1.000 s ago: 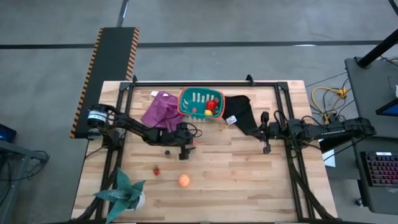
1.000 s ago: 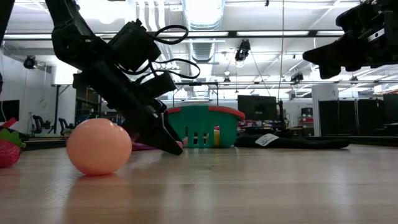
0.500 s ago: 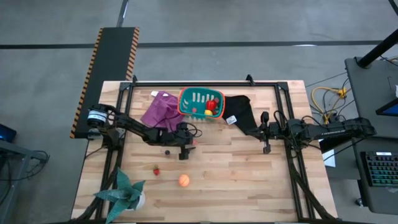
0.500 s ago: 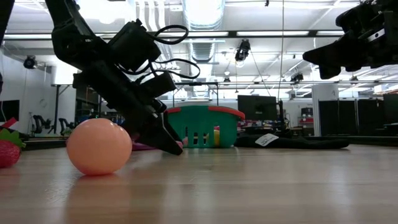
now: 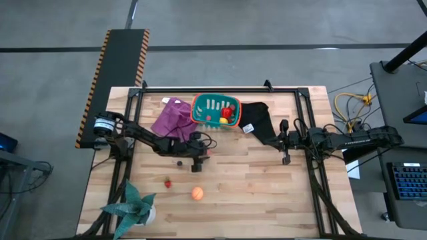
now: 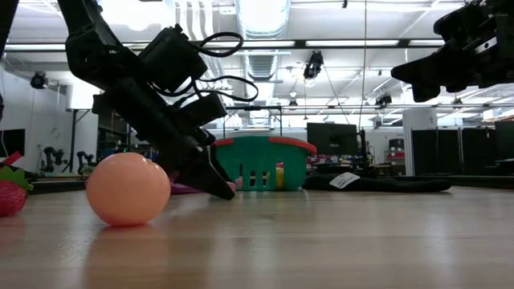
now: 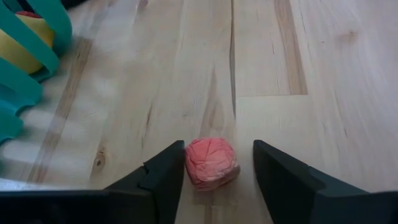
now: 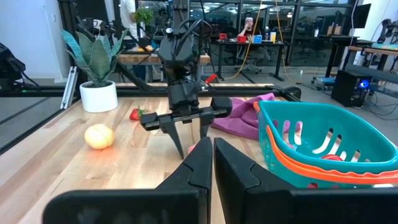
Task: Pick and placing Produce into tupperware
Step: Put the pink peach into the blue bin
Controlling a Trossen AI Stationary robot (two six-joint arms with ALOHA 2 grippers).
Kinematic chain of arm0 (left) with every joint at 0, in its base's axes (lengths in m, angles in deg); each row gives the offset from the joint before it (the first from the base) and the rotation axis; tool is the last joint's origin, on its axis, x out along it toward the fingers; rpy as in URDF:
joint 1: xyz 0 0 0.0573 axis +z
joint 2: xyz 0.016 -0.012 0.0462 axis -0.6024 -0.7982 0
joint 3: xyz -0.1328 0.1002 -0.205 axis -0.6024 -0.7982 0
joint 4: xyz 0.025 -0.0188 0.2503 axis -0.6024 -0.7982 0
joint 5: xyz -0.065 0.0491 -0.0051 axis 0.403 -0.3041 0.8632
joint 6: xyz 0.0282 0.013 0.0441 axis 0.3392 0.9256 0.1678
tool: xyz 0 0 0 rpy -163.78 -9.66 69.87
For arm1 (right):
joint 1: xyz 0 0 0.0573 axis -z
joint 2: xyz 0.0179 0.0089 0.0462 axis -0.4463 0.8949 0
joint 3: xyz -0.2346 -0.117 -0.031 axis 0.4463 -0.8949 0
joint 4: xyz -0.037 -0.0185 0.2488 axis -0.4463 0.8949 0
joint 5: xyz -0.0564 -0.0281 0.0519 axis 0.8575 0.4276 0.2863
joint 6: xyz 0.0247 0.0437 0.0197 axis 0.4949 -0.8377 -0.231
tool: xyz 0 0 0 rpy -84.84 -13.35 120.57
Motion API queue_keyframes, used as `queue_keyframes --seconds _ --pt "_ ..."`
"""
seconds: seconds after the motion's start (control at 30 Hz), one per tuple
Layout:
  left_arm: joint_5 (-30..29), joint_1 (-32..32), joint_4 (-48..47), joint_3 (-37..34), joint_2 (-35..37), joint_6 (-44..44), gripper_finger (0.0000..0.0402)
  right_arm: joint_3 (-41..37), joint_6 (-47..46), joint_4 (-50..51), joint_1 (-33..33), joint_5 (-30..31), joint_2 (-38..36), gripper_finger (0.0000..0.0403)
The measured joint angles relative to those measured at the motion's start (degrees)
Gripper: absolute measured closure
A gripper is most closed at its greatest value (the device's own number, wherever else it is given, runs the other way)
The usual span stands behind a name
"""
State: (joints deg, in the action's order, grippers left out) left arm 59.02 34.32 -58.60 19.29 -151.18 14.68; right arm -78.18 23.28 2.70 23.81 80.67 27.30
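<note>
The left end effector [image 7: 214, 171] is down on the counter [image 5: 253, 180] near the middle of the high view, its fingers spread either side of a small pink piece [image 7: 211, 163] — one finger right up against it, the other with a gap, not pinched. The teal tupperware [image 5: 212, 111] sits top centre, already holding a yellow piece [image 5: 224, 121] and a red one [image 5: 229, 112]. An orange-peach ball [image 5: 197, 193] and small red piece [image 5: 167, 182] lie lower left. The right end effector [image 8: 212, 163] hangs mid-right, pressed together — nothing in it.
</note>
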Motion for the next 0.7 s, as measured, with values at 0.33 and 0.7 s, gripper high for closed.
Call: queue_keyframes --seconds 0.33,0.7 --pt "-0.91 0.02 -0.44 0.59 0.0 3.46 0.0307 0.0 0.0 0.01 0.0 0.0 0.0 0.0394" --pt "-0.94 0.04 -0.26 0.59 0.09 4.88 0.0352 0.0 0.0 0.02 0.01 0.0 0.0 0.0394"
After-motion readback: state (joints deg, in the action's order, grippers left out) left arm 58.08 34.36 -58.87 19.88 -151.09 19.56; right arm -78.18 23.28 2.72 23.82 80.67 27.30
